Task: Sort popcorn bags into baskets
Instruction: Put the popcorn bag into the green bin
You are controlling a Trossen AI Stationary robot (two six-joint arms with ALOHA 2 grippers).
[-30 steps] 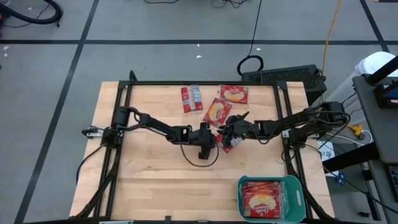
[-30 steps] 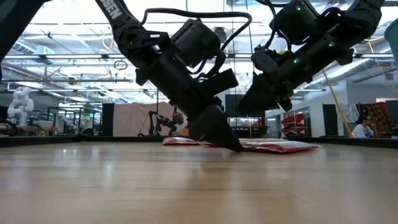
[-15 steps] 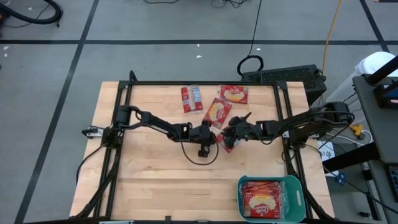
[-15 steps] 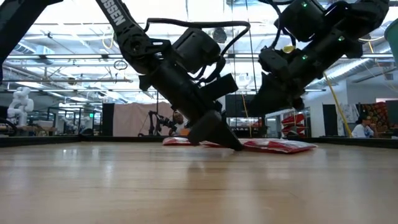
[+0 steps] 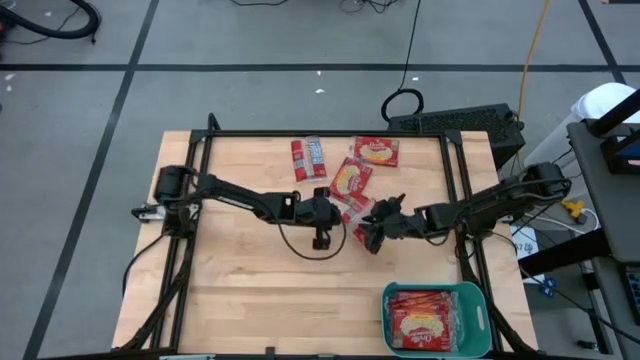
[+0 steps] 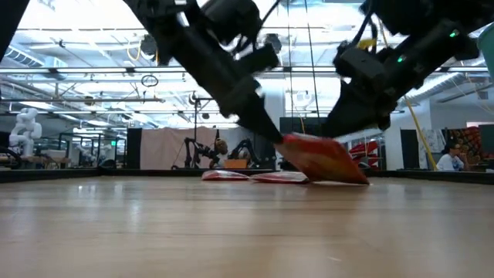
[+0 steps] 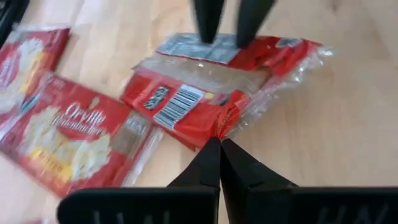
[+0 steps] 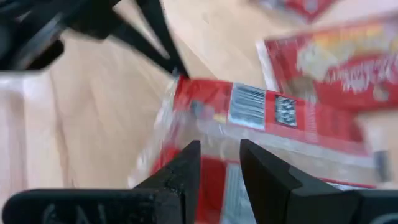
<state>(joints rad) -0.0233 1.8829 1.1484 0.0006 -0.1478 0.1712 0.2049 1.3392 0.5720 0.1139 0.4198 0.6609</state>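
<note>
Two arms: both reach toward the middle of a wooden table (image 5: pixel 240 270), meeting over one red popcorn bag.
Held bag (image 5: pixel 362 221): it lies between the two grippers near the table's centre. In the low view (image 6: pixel 324 158) it tilts, one end lifted and the other end low by the wood. Its barcode and grey label panel face up in the left wrist view (image 7: pixel 205 99).
Left gripper (image 5: pixel 335 208): fingers pressed together, pinched on the near edge of the held bag — the left wrist view shows the tips (image 7: pixel 219 144) meeting on the wrapper.
Right gripper (image 5: pixel 372 238): at the bag's opposite end; its fingers (image 8: pixel 186 163) stand a little apart over the red and grey label part. A firm grip cannot be told.
Other bags on the table: one with a yellow-cream oval (image 5: pixel 349 181) lies just beside the held bag, toward the far edge. Another (image 5: pixel 377 151) lies beyond it near the far rail, and a third showing a label panel (image 5: pixel 308 158) sits further left.
Basket (image 5: pixel 473 293): teal, at the table's near right corner, well apart from the grippers — red bags (image 5: pixel 424 322) already fill it.
Background: a person (image 6: pixel 448 158) sits far off in the room, seen in the low view.
</note>
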